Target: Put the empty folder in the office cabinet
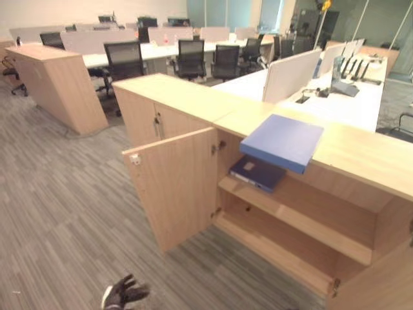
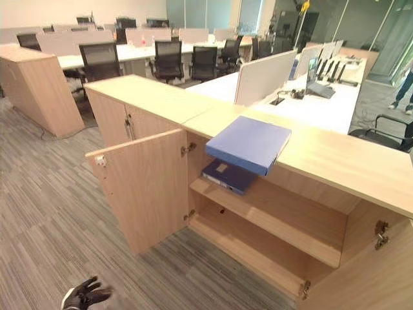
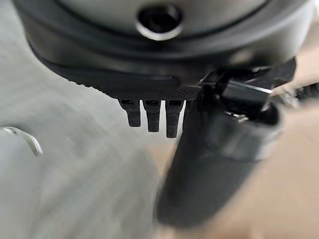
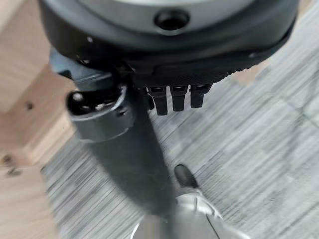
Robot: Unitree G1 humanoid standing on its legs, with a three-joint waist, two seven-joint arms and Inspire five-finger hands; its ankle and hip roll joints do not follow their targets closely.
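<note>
On the cabinet top: your blue folder (image 1: 282,141) lies flat, its whole front side jutting past the front edge.
Long axis: slants from front edge back toward the desks.
Cabinet (image 1: 303,223): door (image 1: 174,187) open; darker folder (image 1: 257,172) on upper shelf.
Left hand (image 1: 121,294): low over carpet, fingers spread, holding nothing.
Right hand (image 4: 172,97): empty, fingers straight.

The left hand (image 1: 122,294) is showing at the bottom edge of the left eye view, its wrist and arm being cut off there. The dark folder (image 1: 257,172) on the cabinet shelf (image 1: 293,213) is lying partly hidden under the light blue folder (image 1: 282,141) overhanging the cabinet top (image 1: 361,155). The cabinet's right side is running out past the picture's edge. In the right wrist view the right hand (image 4: 172,97) is looking blurred, and the floor (image 4: 259,149) past it is smearing.
</note>
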